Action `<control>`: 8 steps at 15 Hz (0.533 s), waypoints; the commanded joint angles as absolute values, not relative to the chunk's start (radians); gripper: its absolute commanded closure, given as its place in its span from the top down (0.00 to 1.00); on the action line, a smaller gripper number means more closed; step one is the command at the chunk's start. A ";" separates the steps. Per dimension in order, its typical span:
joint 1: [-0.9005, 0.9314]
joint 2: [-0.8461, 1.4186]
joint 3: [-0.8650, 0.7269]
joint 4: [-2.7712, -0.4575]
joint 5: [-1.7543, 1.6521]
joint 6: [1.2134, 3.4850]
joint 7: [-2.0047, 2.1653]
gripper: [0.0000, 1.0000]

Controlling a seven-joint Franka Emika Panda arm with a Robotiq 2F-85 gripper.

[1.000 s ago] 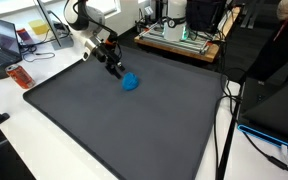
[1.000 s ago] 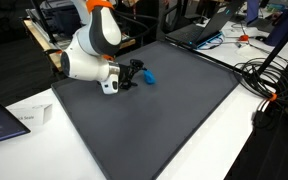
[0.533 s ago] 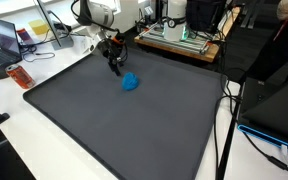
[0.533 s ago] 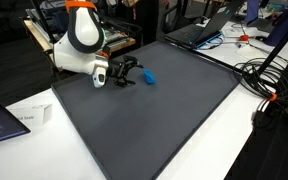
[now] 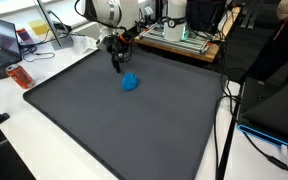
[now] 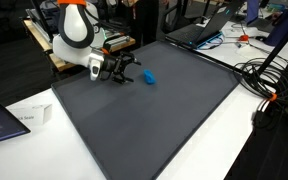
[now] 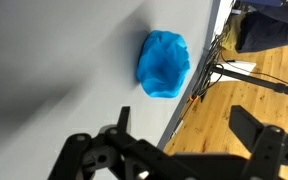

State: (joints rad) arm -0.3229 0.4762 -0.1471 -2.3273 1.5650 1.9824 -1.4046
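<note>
Gripper (image 5: pixel 116 66) held above the mat (image 5: pixel 134 135), jaws wide apart and empty; blue lump (image 5: pixel 130 83) lying free just below and ahead of it.

In both exterior views the blue lump (image 6: pixel 149 77) is seen resting on the dark mat near its far side, apart from the fingers and touched by nothing. In the wrist view the blue lump (image 7: pixel 164 63) is a bright, rounded, slightly crumpled mass, possibly soft cloth or foam, though this cannot be settled from so slanted a view. It sits ahead of the gripper (image 7: pixel 181 112) and in line with the gap. For a clean grasp, the jaws are best centred over the lump first, lowered straight until the fingertips bracket its widest part, and closed gently, since a soft body may be squashed or pushed along the mat.
</note>
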 commanded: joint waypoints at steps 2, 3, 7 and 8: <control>-0.230 0.375 -0.185 -2.442 1.680 2.071 -1.434 1.00; -0.212 0.361 -0.188 -2.456 1.688 2.099 -1.424 1.00; -0.152 0.296 -0.187 -2.511 1.724 2.224 -1.403 1.00; -0.141 0.279 -0.185 -2.523 1.728 2.251 -1.401 1.00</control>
